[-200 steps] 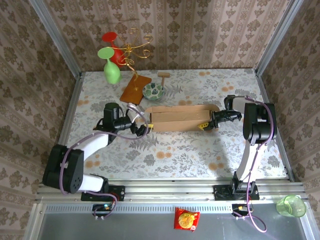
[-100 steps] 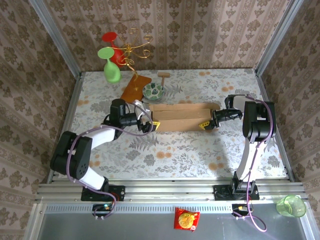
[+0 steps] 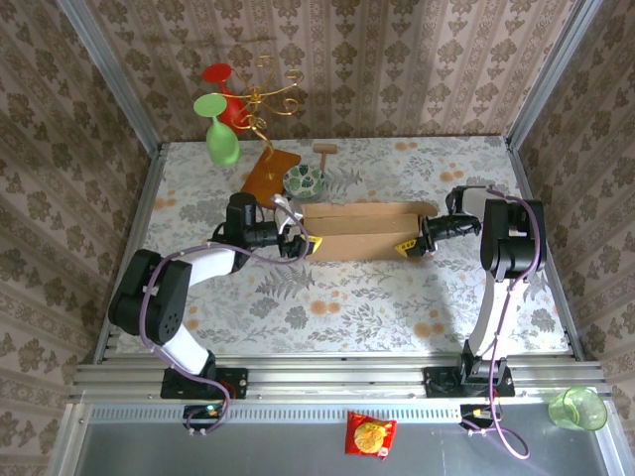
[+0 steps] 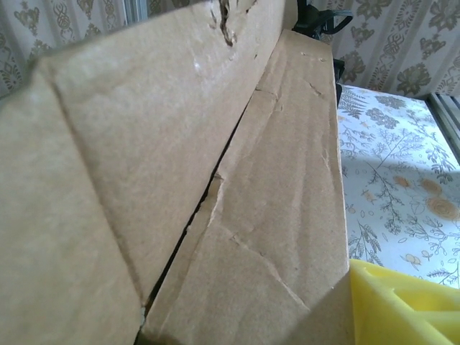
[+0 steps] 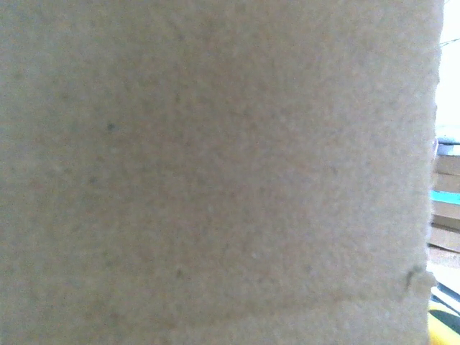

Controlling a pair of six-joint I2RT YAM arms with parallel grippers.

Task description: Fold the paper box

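The left hand (image 3: pixel 303 245) is at the left end of the box (image 3: pixel 359 230), its yellow fingertips against the near corner. In the left wrist view one yellow finger (image 4: pixel 402 310) shows at the lower right with cardboard lying along its inner side. This hand stands well open, but the panels rise so close to the lens that I cannot tell whether it pinches the wall. The right hand (image 3: pixel 407 248) is at the opposite end, with a yellow fingertip on the outside of the near wall by the right corner. In the right wrist view plain cardboard sits right up against the lens, with a sliver of yellow finger (image 5: pixel 443 330) at the lower right. Whether that hand is clamped on the wall or merely touching it cannot be told. The box lies lengthwise between the two hands, across the middle of the bench (image 3: pixel 347 302), with its long walls raised and a rounded flap at its right end. The left wrist view shows a dark seam between two creased panels. Behind the box's left end, near but apart, stands a bowl (image 3: pixel 304 179), with a board (image 3: pixel 268 177) just beside it. Farther back are a green glass (image 3: pixel 220 144), a red glass (image 3: pixel 220 79) and a wire stand (image 3: pixel 270 94).
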